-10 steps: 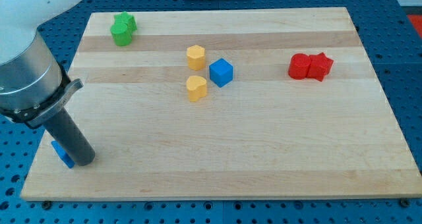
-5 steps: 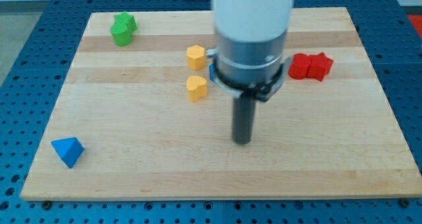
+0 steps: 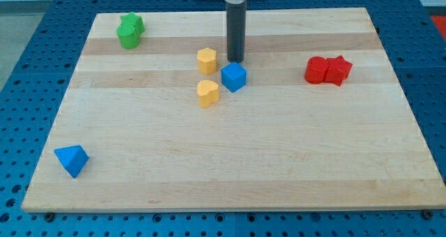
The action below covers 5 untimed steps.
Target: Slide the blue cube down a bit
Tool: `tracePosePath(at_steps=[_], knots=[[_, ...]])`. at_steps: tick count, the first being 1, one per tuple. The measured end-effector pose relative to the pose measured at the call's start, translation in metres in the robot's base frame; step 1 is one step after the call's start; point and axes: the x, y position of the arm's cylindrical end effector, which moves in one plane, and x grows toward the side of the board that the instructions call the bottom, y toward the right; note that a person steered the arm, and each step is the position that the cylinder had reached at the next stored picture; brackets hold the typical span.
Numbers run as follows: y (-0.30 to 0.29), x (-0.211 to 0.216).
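The blue cube (image 3: 234,77) sits on the wooden board near the middle, a little toward the view's top. My tip (image 3: 236,60) stands just above the cube's top edge in the view, very close to it or touching it; I cannot tell which. The dark rod rises straight up from there to the view's top.
A yellow hexagonal block (image 3: 206,60) and a yellow heart-shaped block (image 3: 207,93) lie just left of the cube. Two red blocks (image 3: 327,70) sit at the right. Two green blocks (image 3: 129,31) sit at the top left. A blue triangular block (image 3: 72,159) lies at the bottom left.
My tip swept from the bottom left by the blue triangular block, across the board's middle, to just above the blue cube. No blocks have moved.
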Motion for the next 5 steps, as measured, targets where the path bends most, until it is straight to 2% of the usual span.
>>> tracePosePath(at_steps=[2, 4, 5], knots=[[-0.001, 0.047], [0.005, 0.113], [0.005, 0.128]])
